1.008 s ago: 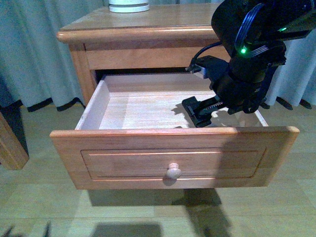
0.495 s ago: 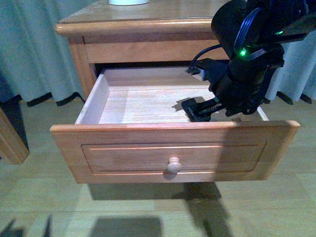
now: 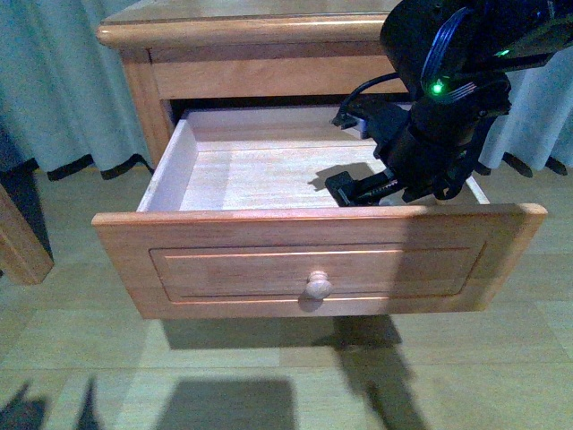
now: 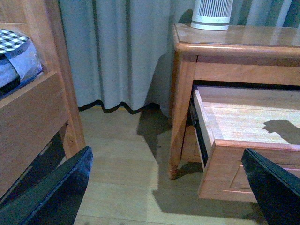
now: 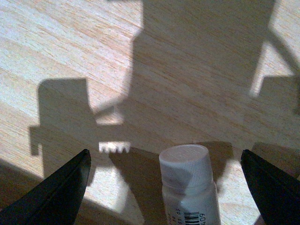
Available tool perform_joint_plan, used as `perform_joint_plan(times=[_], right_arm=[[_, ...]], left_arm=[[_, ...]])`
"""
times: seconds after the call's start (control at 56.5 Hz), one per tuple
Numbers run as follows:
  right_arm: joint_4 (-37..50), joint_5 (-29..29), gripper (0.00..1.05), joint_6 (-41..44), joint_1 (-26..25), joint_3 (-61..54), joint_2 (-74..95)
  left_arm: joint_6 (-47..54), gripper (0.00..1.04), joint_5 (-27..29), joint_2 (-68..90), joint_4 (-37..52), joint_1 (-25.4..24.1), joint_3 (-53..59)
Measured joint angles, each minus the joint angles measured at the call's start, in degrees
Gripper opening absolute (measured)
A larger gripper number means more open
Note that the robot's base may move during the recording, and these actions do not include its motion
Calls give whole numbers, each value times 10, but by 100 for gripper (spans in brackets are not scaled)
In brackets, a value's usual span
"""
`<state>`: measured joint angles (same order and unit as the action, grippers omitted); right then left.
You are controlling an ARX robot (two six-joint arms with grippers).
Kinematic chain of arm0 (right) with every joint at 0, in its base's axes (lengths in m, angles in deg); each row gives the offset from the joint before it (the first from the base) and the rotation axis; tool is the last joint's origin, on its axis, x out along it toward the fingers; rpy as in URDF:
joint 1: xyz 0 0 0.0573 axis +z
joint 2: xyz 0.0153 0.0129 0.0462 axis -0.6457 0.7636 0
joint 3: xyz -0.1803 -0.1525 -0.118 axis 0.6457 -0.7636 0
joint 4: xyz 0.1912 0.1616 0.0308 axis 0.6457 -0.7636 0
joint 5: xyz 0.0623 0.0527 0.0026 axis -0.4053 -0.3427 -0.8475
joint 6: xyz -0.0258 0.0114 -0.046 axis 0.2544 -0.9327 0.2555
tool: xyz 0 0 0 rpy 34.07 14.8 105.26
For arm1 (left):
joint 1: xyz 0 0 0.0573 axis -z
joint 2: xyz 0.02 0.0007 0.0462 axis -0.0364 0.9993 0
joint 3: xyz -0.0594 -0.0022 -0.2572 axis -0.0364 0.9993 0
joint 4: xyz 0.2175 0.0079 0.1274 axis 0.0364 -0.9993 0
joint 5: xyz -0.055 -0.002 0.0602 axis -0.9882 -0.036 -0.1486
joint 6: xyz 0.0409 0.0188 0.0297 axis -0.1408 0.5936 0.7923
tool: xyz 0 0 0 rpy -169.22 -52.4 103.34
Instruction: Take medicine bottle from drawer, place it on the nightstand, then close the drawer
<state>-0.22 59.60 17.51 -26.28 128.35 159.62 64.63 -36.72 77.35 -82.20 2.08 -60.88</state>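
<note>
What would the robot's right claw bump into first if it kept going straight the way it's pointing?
Most likely the medicine bottle, which sits between the open fingers of the right gripper. Past its cap there is only the pale wooden floor of the drawer. Depth is hard to judge here.

Cool bluish cast, fairly dim. Hard light from above: crisp-edged shadows on pale drawer (image 3: 269, 170) bottom, dark patch beneath its front. Sheen along nightstand (image 3: 251, 34) top edge.

Upper right of frame: glossy black right arm (image 3: 452, 125), blue cable (image 3: 431, 55) looped on it, green light (image 3: 438, 90) glowing, right gripper (image 3: 378, 192) toothed.
</note>
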Motion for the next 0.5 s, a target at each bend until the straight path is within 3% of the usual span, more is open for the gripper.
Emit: perform_joint_plan(times=[0.495], right_arm=[[2,15,98,-1,9,9,12]], left_arm=[[0,98,0,0,0,0,0]])
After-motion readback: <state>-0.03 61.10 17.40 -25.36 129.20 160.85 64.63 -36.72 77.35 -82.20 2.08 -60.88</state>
